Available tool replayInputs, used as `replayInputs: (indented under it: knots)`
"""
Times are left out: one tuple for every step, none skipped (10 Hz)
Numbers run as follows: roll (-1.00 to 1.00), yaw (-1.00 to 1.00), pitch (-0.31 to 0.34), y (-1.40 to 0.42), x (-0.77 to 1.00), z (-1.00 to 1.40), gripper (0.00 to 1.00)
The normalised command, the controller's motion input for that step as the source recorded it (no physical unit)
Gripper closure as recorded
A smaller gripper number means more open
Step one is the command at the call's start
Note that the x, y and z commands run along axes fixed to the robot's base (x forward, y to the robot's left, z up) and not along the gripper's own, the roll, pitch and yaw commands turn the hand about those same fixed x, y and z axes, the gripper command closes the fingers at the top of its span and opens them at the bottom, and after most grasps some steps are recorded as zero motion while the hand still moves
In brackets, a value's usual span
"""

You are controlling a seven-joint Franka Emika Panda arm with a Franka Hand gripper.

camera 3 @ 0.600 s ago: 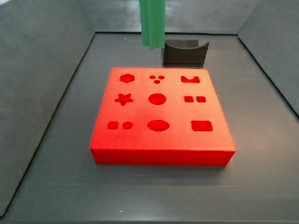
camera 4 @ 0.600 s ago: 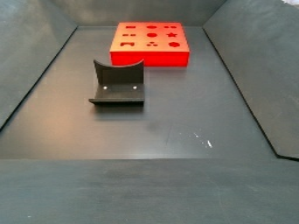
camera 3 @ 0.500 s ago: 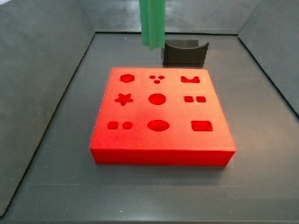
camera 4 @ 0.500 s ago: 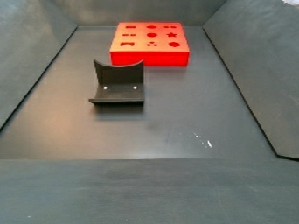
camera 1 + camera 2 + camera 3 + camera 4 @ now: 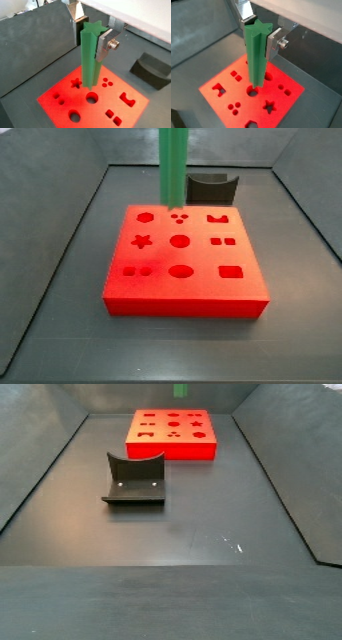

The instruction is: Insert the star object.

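Gripper (image 5: 91, 31) clamps star object (image 5: 89, 60) upright above red block (image 5: 93, 102).

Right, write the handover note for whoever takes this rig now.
End effector: shut on the green star peg, holding it upright by its top end above the red block.
Peg: its lower end hangs over the block's back row in a side view, not yet in any hole.
Star hole: empty.
Dark fixture: on the floor, apart from the block.
Left: line up with the star hole, lower, release.
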Motion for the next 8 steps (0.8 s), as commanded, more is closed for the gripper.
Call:
replayInputs:
  knots:
    - [0.22, 0.34, 0.213, 0.0, -0.02, -0.46, 1.0]
    - [0.22, 0.47, 0.22, 0.0, 0.0, -0.44, 1.0]
    - [0.16, 0.47, 0.214, 0.0, -0.07, -0.49, 1.0]
    - [0.02, 0.32, 0.127, -0.01, -0.04, -0.39, 1.0]
    - [-0.16, 0.21, -0.001, 0.0, -0.25, -0.28, 1.0]
    - [-0.29, 0.48, -0.05, 0.0, -0.36, -0.05, 1.0]
    - [-0.45, 0.57, -0.121, 0.05, -0.31, 0.04, 1.0]
    - [-0.5, 0.42, -0.239, 0.06, -0.28, 0.28, 1.0]
